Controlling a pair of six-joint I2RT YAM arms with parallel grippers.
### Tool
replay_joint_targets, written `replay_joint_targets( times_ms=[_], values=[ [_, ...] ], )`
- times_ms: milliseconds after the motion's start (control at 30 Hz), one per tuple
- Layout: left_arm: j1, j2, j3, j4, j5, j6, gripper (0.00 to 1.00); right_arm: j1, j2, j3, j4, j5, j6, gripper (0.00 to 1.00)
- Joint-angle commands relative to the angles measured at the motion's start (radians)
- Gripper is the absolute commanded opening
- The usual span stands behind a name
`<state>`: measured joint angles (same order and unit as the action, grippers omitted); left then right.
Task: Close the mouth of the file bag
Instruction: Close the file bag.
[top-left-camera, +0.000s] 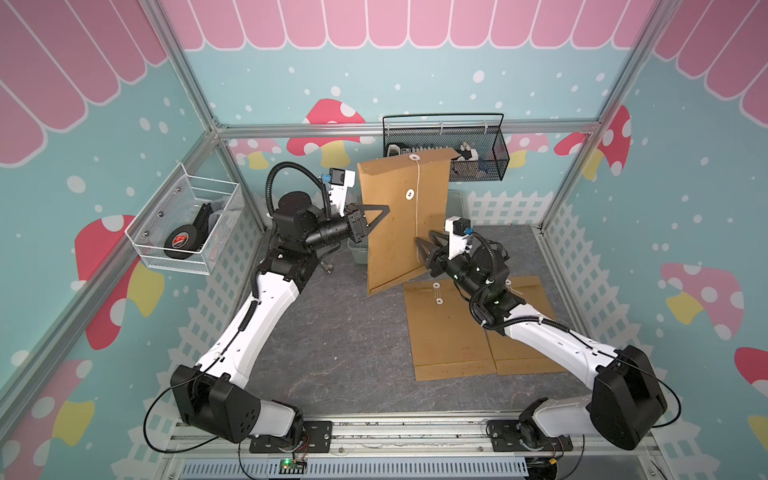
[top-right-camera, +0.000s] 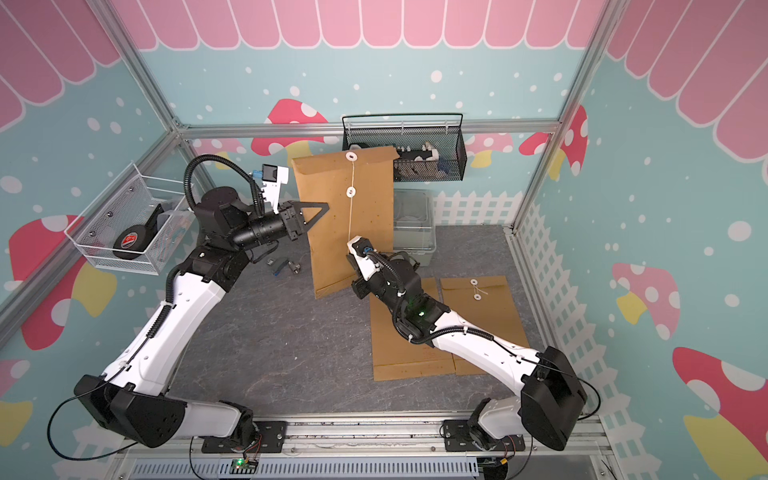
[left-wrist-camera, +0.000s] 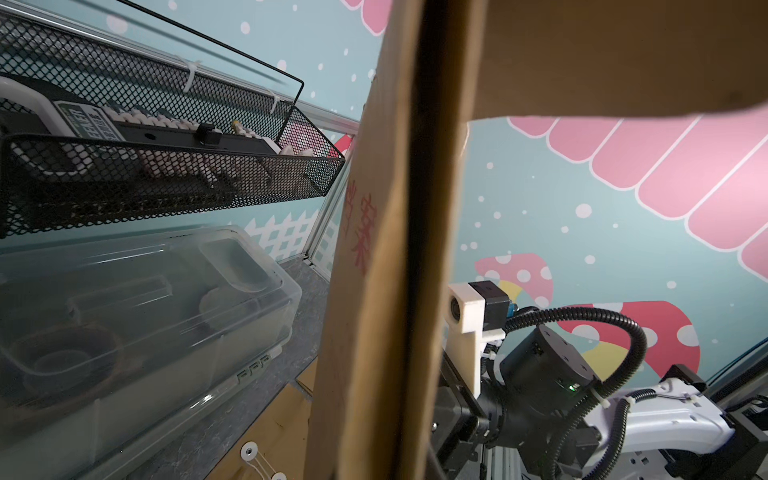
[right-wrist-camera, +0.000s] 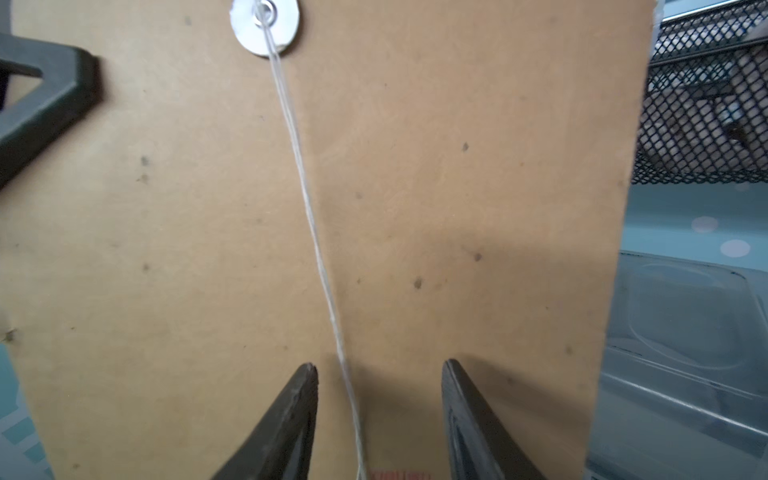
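A brown file bag (top-left-camera: 399, 224) was held upright between the two arms, its edge pinched by the closed left gripper (top-left-camera: 384, 209). The right gripper (right-wrist-camera: 379, 365) sat half-parted, gripping nothing, astride the loose string (right-wrist-camera: 309, 224). Closing off-line might miss that thin string. A hard tug might twist the bag free, leaving the lower button (top-left-camera: 410, 194) unwound.

Two white-and-black arms.
Left arm (top-left-camera: 270, 299) and right arm (top-left-camera: 552, 340): white shells, black joint housings, black ribbed hoses (top-left-camera: 291, 166) held by white zip ties (left-wrist-camera: 627, 401). Each wrist has a white camera bracket (top-left-camera: 343, 183) with a blue plug. The fingers (top-left-camera: 376, 206) are black open triangles. A green light (top-right-camera: 420, 312) glows on the right arm.
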<state>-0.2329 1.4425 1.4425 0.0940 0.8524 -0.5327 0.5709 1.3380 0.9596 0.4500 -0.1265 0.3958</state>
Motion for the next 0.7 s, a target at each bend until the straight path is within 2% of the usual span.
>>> replay_joint_targets(
  times_ms=[0, 367, 467, 667],
  values=[
    [-0.028, -0.041, 0.044, -0.039, -0.051, 0.035, 0.0, 0.012, 0.019, -0.004, 0.172, 0.035, -0.035, 0.51],
    [-0.072, -0.08, 0.073, -0.115, -0.065, 0.082, 0.0, 0.051, 0.088, 0.029, 0.229, 0.111, -0.072, 0.46],
    [-0.081, -0.079, 0.073, -0.116, -0.067, 0.085, 0.0, 0.057, 0.094, 0.039, 0.234, 0.124, -0.079, 0.39],
    [-0.085, -0.083, 0.071, -0.13, -0.093, 0.088, 0.0, 0.074, 0.093, 0.049, 0.22, 0.148, -0.117, 0.12]
  ],
)
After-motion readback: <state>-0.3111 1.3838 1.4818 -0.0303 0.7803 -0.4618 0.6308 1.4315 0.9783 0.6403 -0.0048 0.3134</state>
